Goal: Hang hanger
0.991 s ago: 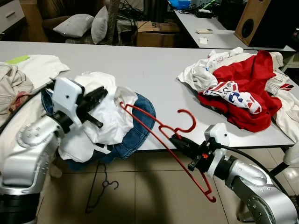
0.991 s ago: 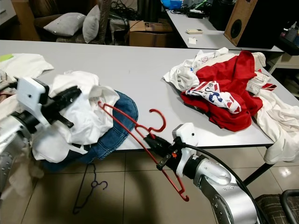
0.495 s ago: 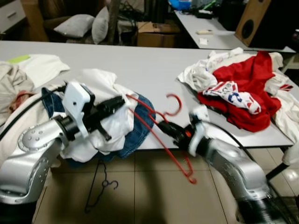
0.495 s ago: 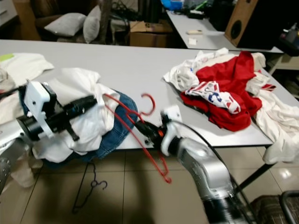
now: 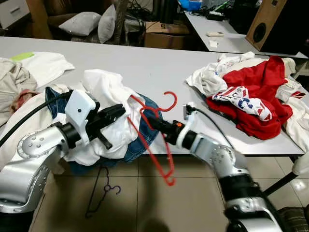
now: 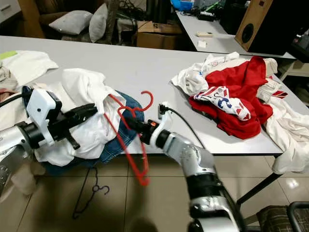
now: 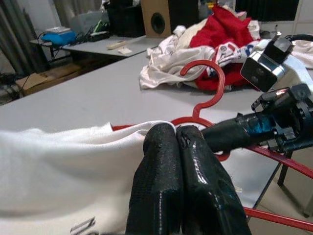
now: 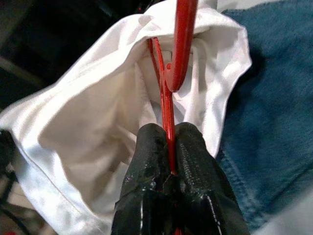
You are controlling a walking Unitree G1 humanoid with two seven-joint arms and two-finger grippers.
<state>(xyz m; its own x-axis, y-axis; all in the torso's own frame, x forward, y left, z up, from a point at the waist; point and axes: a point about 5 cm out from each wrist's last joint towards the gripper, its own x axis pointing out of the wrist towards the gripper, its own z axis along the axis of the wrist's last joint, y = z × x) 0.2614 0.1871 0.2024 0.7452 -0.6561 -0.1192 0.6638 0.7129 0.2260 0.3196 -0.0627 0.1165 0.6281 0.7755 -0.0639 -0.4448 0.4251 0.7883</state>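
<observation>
Threading was the step in hand: the red hanger [image 5: 153,126] hung at the near edge of the worktop [image 5: 145,67], between the 2 arms, its hook up and its lower bar dangling below the worktop edge above the tiled floor. It looked like thin red wire or plastic, a plain triangle with a curled hook. The right end effector [image 5: 155,124] was clamped on it just below the hook, fingers closed tight on the wire in the right wrist view. One shoulder of the hanger reached into the opening of the white garment [image 5: 108,108], which the left end effector [image 5: 119,112] held pinched, its fingers pressed together on the cloth. That garment lay over blue denim [image 5: 140,137]. Judging from this, the next move called for pushing the hanger arm deeper into the neck opening while the left kept the fabric spread. A dark hanger [image 5: 104,193] lay on the floor below, and a red and white clothes heap [image 5: 251,92] sat to the right.
</observation>
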